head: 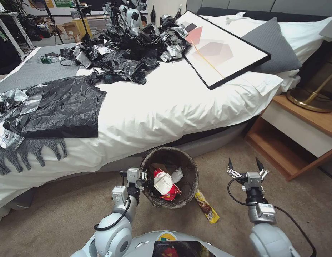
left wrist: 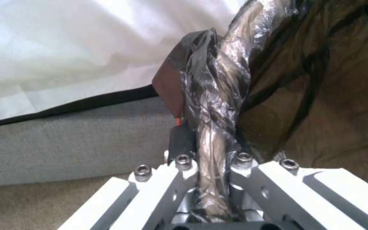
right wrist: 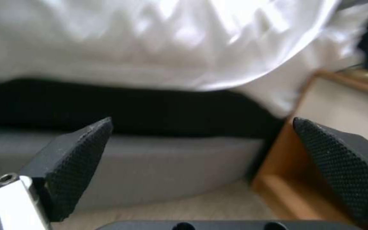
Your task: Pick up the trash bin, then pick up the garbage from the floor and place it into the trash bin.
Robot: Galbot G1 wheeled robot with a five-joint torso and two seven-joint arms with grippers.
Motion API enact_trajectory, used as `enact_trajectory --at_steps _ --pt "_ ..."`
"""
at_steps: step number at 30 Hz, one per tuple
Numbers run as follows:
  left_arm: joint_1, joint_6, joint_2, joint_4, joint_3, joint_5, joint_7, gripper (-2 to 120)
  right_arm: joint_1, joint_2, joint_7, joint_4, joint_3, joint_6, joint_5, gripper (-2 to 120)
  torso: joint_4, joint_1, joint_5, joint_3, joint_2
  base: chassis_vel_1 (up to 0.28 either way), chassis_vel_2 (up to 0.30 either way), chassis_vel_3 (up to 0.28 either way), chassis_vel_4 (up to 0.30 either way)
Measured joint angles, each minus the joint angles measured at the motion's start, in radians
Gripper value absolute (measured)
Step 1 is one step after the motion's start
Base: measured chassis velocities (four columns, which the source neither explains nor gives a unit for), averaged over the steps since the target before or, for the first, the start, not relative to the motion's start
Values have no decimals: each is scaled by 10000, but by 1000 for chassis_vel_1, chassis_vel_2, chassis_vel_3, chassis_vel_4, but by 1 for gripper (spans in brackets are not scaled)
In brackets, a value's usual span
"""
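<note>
while clamped on the trash bin [head: 187, 167] rim, left end effector [head: 144, 177]

My right tool [right wrist: 201, 166] stands spread wide, its two black textured fingertips [right wrist: 80, 166] well apart. Between them I see the grey upholstered bed base [right wrist: 171, 169], white rumpled sheet [right wrist: 150, 41] above, and wooden nightstand [right wrist: 286, 179] beside it on beige carpet [right wrist: 201, 207].
</note>
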Motion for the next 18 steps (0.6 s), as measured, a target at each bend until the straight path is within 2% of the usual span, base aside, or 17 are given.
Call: enact_trajectory --at_steps 1,2,4,6,13,18 --pt "0 0 0 0 0 0 0 2 0 0 0 0 0 0 0 100 0 0 0 0 0 0 0 0 0" --pt "16 0 8 -5 -1 -2 0 2 -141 -1297 -793 -686 -259 1 827 100 1 0 -1 0 -1 0 0 0 0" --pt "25 0 8 -9 -2 -2 0 2 -156 -1474 -995 -840 -334 23 1038 100 0 0 -1 0 0 0 0 0 0" --pt "63 0 10 -39 -7 0 1 2 -124 -1966 -1622 -1393 -657 67 1604 100 -2 0 0 0 0 0 0 0 0" --pt "73 0 61 -58 -28 -3 1 2 165 -2322 -2295 -1874 -1150 -65 2179 100 0 0 -1 0 0 0 0 0 0" --pt "59 8 80 -70 -28 -20 1 2 536 -2585 -2819 -2310 -1939 -222 2811 100 0 0 -1 0 0 0 0 0 0"
